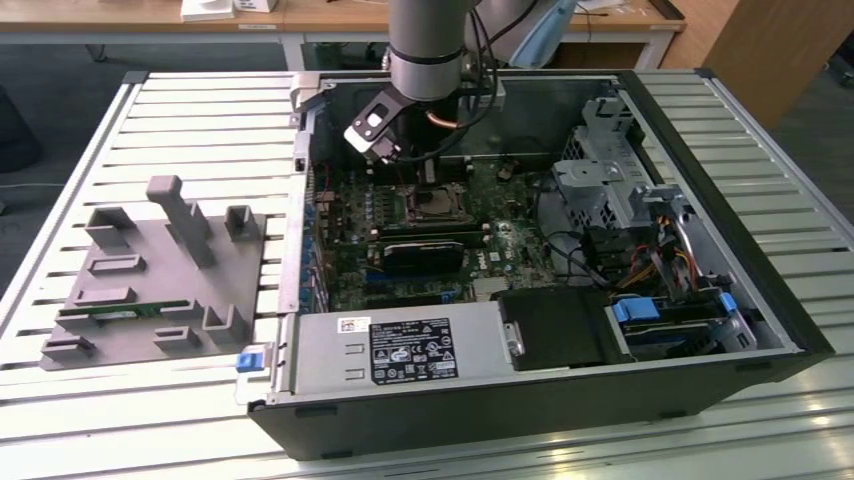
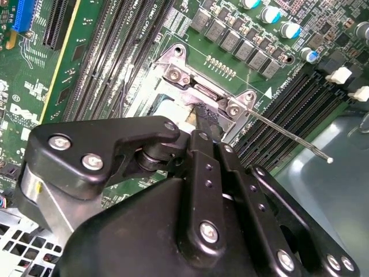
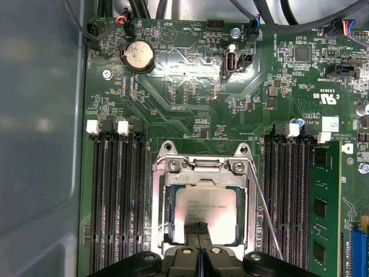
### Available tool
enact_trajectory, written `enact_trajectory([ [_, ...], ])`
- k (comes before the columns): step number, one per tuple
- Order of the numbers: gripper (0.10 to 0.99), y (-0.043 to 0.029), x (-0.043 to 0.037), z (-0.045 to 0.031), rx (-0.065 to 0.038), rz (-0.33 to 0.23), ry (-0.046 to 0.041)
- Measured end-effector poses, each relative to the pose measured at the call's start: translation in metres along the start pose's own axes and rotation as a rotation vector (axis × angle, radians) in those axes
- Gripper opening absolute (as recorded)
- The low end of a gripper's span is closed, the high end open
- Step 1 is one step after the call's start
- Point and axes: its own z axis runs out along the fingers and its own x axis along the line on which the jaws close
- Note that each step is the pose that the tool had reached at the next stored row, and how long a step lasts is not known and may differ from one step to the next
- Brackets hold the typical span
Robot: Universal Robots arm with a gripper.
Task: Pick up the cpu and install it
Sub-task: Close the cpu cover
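Currently: cpu point(image 3: 206, 209) lying flat inside the motherboard's socket frame point(image 3: 159, 202). Tool point(image 3: 198, 227) pressed together, tips at the chip's edge, pinching nothing. Likely hazard: sideways nudge skews chip, bending socket contacts.

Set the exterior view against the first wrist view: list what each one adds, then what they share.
Exterior view: the grey parts fixture on the slatted table, the power supply, and the arm coming down from above. First wrist view: the coin cell, the socket lever, and the gripper, shut, its tips at the cpu's edge. Shared: the motherboard and the cpu socket.
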Motion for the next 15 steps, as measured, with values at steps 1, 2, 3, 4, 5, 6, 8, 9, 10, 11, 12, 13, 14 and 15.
enact_trajectory([
  [1,0.106,0.0002,0.0,0.0001,0.0,0.0,0.0001],
  [2,0.106,0.0005,0.0,0.0002,0.0,0.0,0.0001],
  [3,0.106,0.001,0.0,0.0002,0.0,0.0,0.0003],
  [4,0.106,0.0015,0.0,0.0003,0.0,0.0,0.0004],
  [5,0.106,0.0022,0.0,0.0003,0.0,0.0,0.0003],
  [6,0.106,0.0029,0.0,0.0003,0.0,0.0,0.0002],
  [8,0.106,0.0034,0.0,0.0003,0.0,0.0,0.0002],
  [9,0.106,0.0035,-0.0001,-0.0003,0.0,0.0,0.0],
  [10,0.106,0.0037,0.0,-0.0013,0.0,0.0,0.0002],
  [11,0.106,0.0039,-0.0001,-0.0028,0.0,0.0,0.0001],
  [12,0.106,0.0041,-0.0001,-0.0043,0.0,0.0,0.0],
  [13,0.106,0.0044,-0.0001,-0.0043,0.0,0.0,0.0003],
  [14,0.106,0.005,-0.0001,-0.0043,0.0,0.0,0.0004],
  [15,0.106,0.0062,-0.0001,-0.0043,0.0,0.0,0.0003],
])
